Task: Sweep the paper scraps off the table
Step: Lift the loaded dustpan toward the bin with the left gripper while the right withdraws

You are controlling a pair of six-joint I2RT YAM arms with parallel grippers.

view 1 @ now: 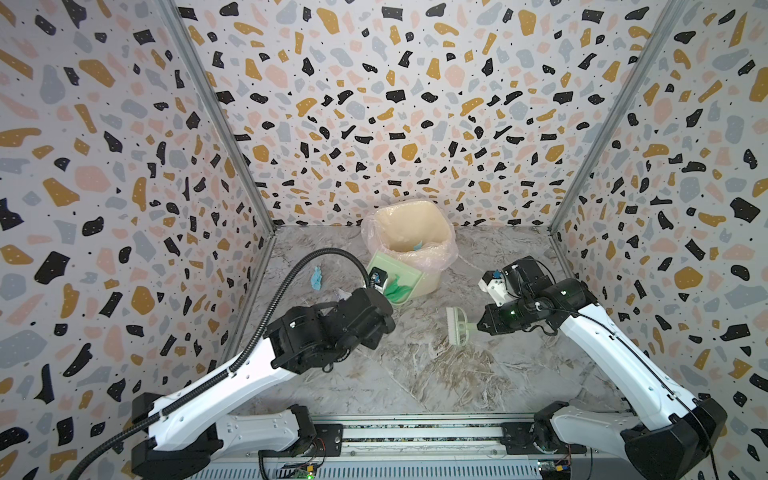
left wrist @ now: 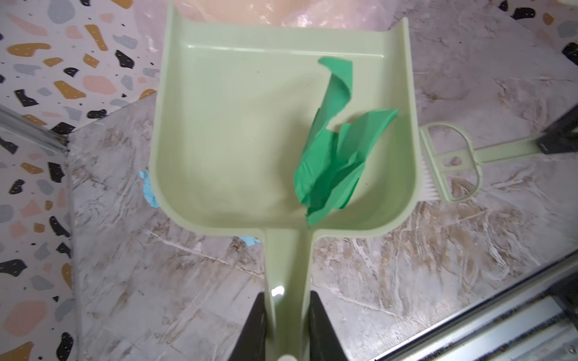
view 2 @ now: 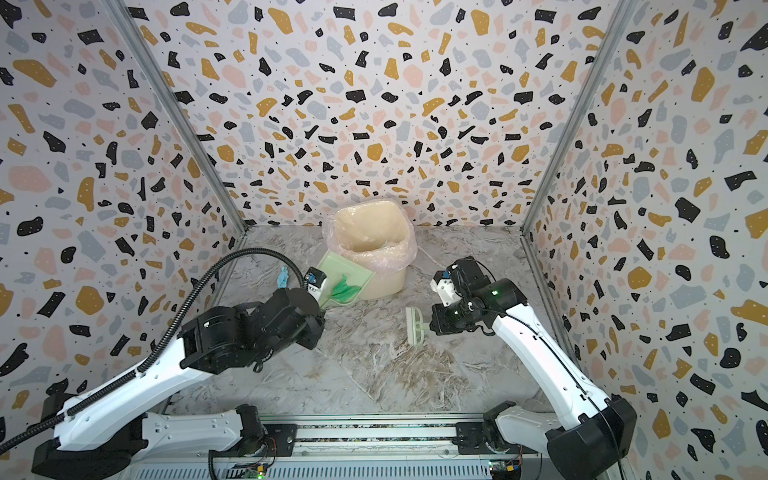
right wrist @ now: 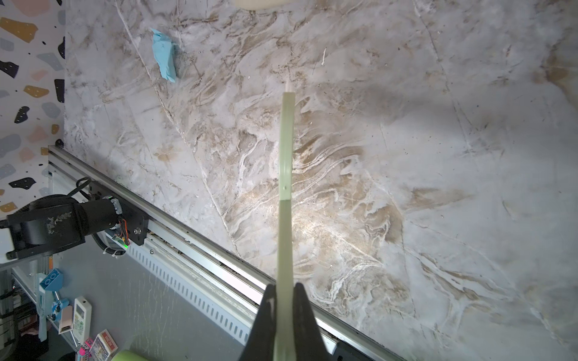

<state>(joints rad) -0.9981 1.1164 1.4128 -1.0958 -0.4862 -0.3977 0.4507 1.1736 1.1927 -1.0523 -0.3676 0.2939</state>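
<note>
Left gripper (left wrist: 287, 297) is clamped on the dustpan (left wrist: 234, 140) handle, holding the pan tilted with its front lip at the bagged bin (view 1: 428, 282), and a green scrap (left wrist: 331, 156) lies inside the pan towards the handle end. Right gripper (right wrist: 285, 286) is closed on the brush (view 1: 457, 326) handle, the head out over the bench (view 1: 436, 374) to the right of the pan; a blue scrap (view 1: 316, 278) lies on the bench left of the pan, and another blue bit (view 1: 417, 246) sits in the bin
</note>
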